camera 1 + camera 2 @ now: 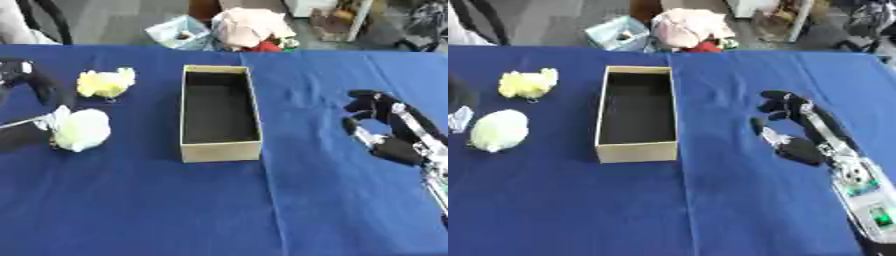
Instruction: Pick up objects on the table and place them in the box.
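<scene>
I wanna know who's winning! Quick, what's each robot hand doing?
Left hand: cannot be told, holding nothing visible.
Right hand: mostly open, holding nothing.

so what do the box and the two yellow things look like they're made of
The box looks like plain cardboard: matte tan walls, dark inside. The far yellow thing seems plush or fluffy fabric, with a ragged, tufted outline. The near pale one is smooth and rounded, perhaps soft fabric or foam; its look leaves that open.

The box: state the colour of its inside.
Black inside the box, with tan cardboard walls; the left eye view shows it best.
</scene>
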{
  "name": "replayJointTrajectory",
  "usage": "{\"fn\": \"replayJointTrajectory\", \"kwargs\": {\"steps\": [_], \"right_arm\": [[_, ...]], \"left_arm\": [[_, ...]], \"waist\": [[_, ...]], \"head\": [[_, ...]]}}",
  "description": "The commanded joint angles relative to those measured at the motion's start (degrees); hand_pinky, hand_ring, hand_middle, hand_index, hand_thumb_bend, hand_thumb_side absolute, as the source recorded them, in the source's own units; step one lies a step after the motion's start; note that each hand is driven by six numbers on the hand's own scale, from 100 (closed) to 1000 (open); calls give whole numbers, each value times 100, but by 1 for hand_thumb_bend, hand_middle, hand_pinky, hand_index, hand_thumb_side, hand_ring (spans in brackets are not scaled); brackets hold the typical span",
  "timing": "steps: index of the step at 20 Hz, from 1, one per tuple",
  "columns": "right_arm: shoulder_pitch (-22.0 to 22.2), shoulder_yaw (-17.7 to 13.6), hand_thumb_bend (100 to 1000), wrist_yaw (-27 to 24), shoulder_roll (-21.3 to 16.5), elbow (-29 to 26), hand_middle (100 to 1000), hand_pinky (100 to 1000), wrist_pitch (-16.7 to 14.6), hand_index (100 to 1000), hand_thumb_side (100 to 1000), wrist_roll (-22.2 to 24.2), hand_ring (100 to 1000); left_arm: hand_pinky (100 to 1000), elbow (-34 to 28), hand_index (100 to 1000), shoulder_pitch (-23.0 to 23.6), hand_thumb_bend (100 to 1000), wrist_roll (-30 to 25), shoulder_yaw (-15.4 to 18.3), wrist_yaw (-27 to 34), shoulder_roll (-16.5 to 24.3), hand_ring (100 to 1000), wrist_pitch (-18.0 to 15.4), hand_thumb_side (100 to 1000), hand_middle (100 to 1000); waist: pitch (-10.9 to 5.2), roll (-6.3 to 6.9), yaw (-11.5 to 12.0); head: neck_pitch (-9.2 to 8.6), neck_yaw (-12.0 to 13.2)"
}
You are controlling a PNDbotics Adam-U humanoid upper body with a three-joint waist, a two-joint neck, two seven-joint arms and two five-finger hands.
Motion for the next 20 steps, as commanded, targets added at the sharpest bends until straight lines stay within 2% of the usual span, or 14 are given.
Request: {"fn": "replayJointTrajectory", "kwargs": {"steps": [1,5,11,12,20], "right_arm": [[-46,-83,286,-17,-166,-113,662,731,0,868,497,-6,770],[-42,-85,285,-17,-168,-113,662,731,1,868,497,-8,770],[-41,-88,286,-18,-171,-114,662,731,0,868,496,-9,770],[-41,-86,286,-18,-172,-113,662,732,0,868,496,-8,770],[-38,-76,280,-19,-186,-109,662,731,-1,868,500,0,770]], "left_arm": [[583,-111,573,-81,301,-141,75,-53,224,396,-19,100,377],[588,-116,590,-88,342,-412,95,-131,300,408,-65,100,392],[593,-120,607,-98,353,-469,124,-193,375,421,-75,100,406],[609,-114,636,-103,368,-529,120,-242,407,447,-70,100,436],[637,76,677,-278,389,-1120,65,-918,928,488,37,100,485]], "waist": [[-72,24,-15],[-74,28,-17],[-73,29,-18],[-73,30,-19],[-76,47,-29]], "head": [[-78,15],[-85,14],[-87,12],[-86,12],[-72,21]]}}
